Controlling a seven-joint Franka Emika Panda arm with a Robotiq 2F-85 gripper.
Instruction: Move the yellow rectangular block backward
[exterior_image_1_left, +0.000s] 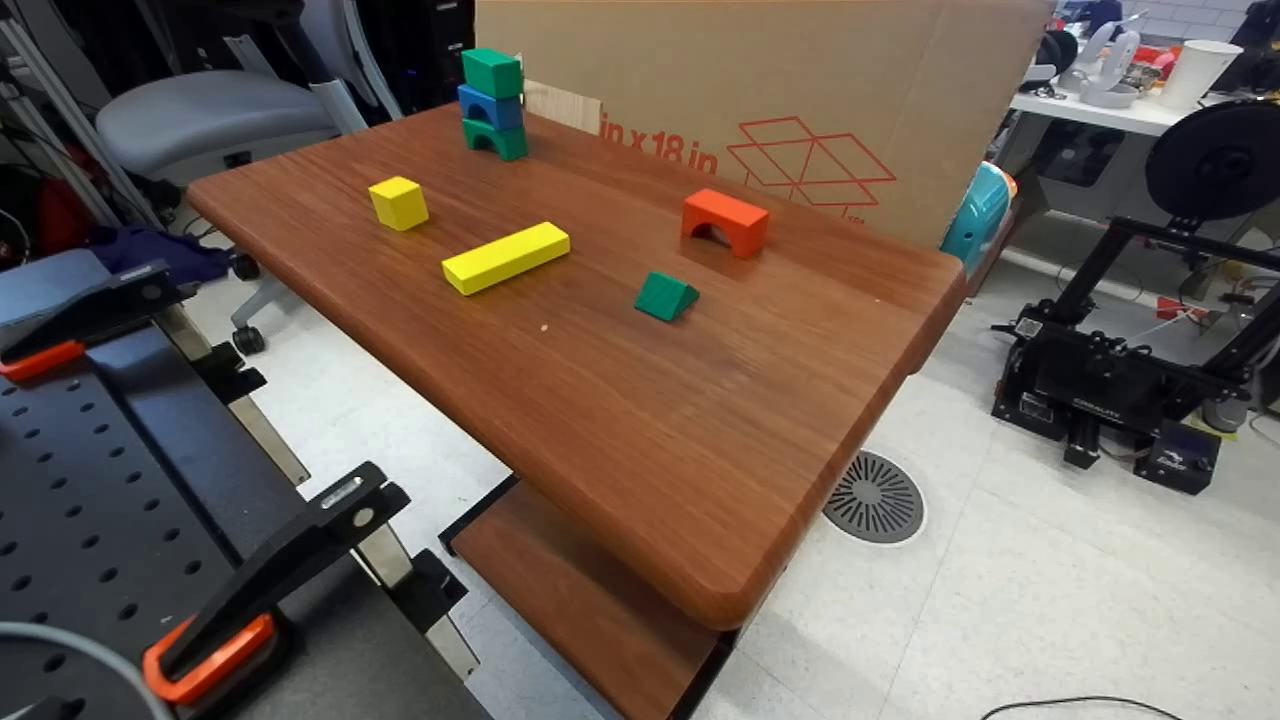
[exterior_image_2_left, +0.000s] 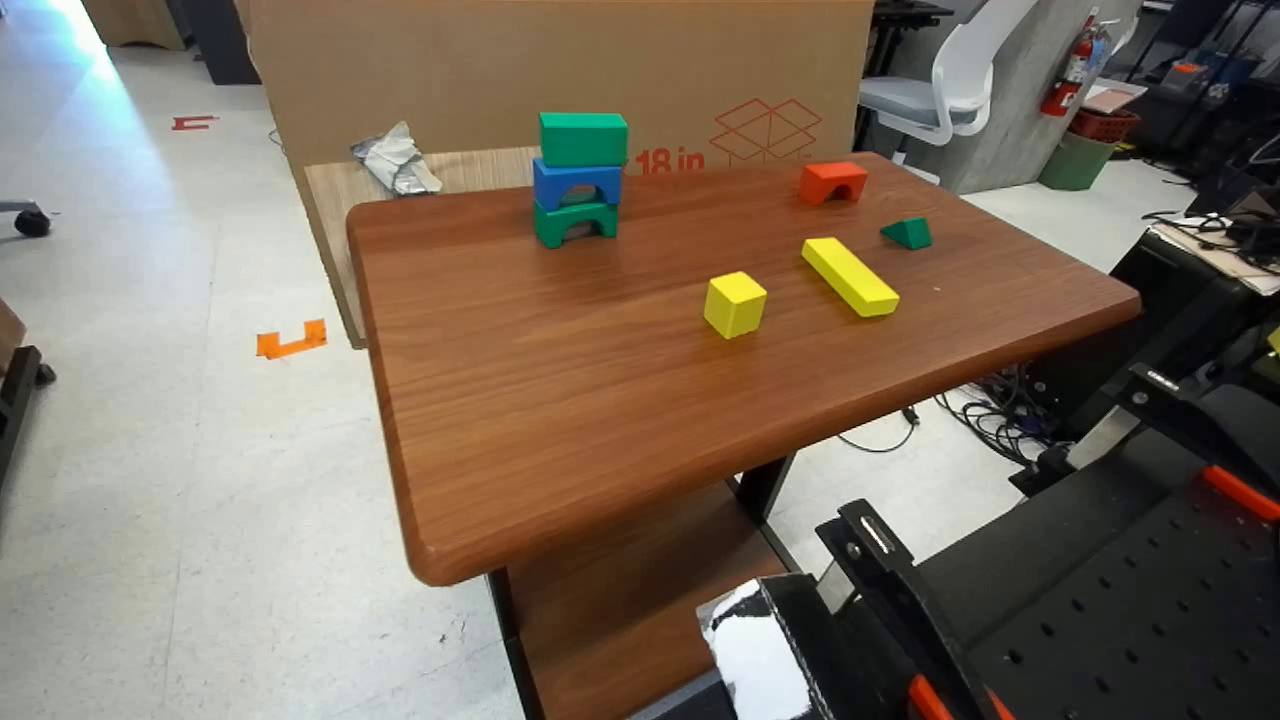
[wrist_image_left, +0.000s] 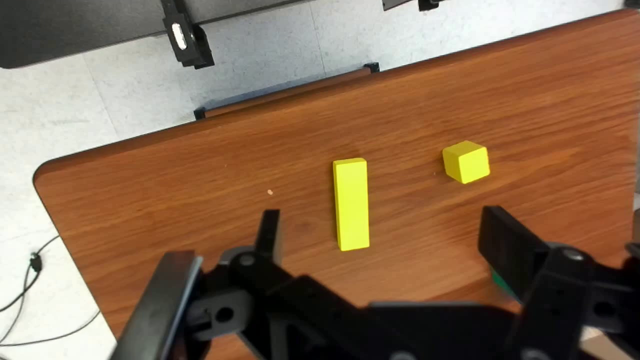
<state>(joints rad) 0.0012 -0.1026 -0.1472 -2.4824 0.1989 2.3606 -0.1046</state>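
The yellow rectangular block (exterior_image_1_left: 506, 257) is a long bright bar lying flat on the brown table (exterior_image_1_left: 640, 400). It shows in both exterior views (exterior_image_2_left: 850, 277) and in the wrist view (wrist_image_left: 352, 205). My gripper (wrist_image_left: 381, 212) shows only in the wrist view. Its fingers are wide apart with nothing held between them. In that picture the block lies between the fingertips, nearer the left one, and reaches up past them. The gripper appears to be above the table, apart from the block. Neither exterior view shows the gripper or the arm.
A yellow cube (exterior_image_2_left: 735, 304) stands near the block. A stack of green and blue blocks (exterior_image_1_left: 492, 105), a red arch (exterior_image_1_left: 725, 221) and a green triangular block (exterior_image_1_left: 666, 296) also stand on the table. A large cardboard box (exterior_image_2_left: 450, 80) stands behind the table.
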